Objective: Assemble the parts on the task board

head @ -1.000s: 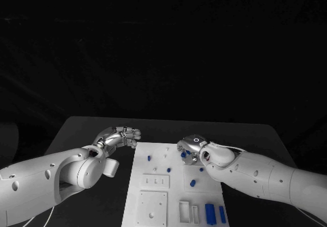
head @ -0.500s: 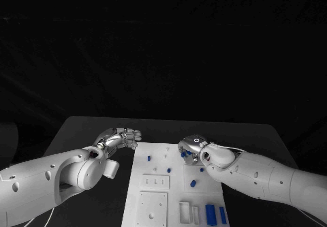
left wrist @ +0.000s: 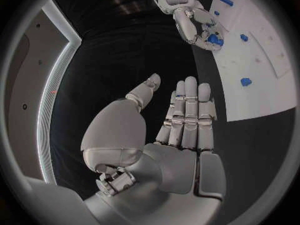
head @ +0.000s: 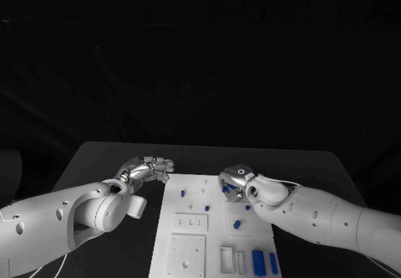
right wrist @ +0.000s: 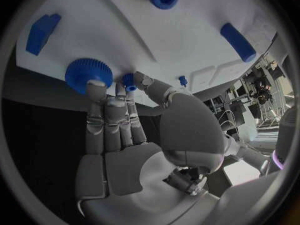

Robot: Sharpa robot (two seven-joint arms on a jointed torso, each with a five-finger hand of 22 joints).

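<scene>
My right hand (right wrist: 125,135) pinches a small blue peg (right wrist: 128,80) at its fingertips, just beside the blue gear (right wrist: 88,74) on the task board (head: 188,200), frame centre. My left hand (head: 146,169) hovers empty, fingers apart, left of it.

We note a black table (head: 109,159) carrying one thing directly: the white task board (head: 188,200), lying flat near the table's middle and running toward its near edge, with dark tabletop showing along both long sides of the board
</scene>
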